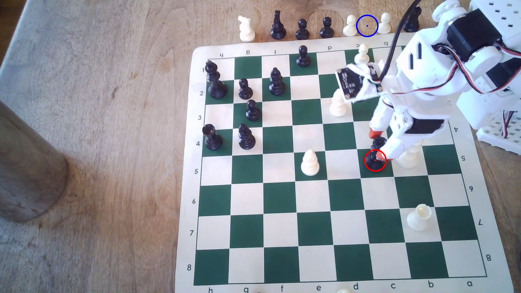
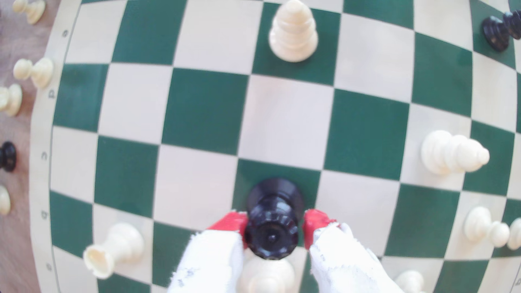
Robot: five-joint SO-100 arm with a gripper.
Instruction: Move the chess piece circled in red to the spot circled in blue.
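The black queen (image 1: 377,143) stands upright on a green square, and a red ring circles its base. My gripper (image 1: 379,147) comes down over it from the exterior view's right. In the wrist view the red fingertips (image 2: 231,224) sit on either side of the toothed top of the queen (image 2: 270,239), and the jaws are closed to its width. The blue ring (image 1: 367,25) lies on bare wood beyond the board's far edge, between two white pawns.
A white piece (image 1: 407,157) stands right behind the gripper, on the neighbouring square. White pawns (image 1: 350,25) (image 1: 384,22) flank the blue ring. A white pawn (image 1: 362,53) and my arm (image 1: 423,70) lie between queen and ring. A white bishop (image 1: 310,163) stands two squares off.
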